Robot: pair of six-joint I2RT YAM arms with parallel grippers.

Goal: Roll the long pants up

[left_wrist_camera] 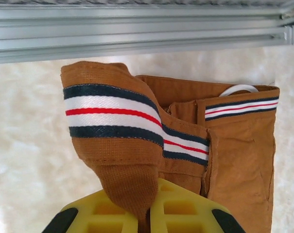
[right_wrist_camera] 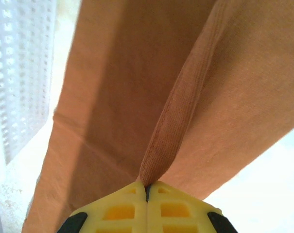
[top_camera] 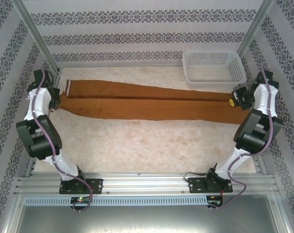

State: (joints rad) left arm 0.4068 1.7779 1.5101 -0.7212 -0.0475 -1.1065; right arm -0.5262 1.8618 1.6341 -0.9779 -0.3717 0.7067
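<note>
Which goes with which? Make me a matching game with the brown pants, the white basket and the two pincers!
Things:
1. rust-brown cloth long pants
2. white plastic lattice basket
3. yellow-fingered left pincer
4. yellow-fingered right pincer

States or places:
A. at the far right corner of the pale table
B. shut on a ridge of plain brown cloth
C. stretched lengthwise from left to right
D. shut on cloth by the striped waistband

Pairs: 1-C, 2-A, 3-D, 4-B
</note>
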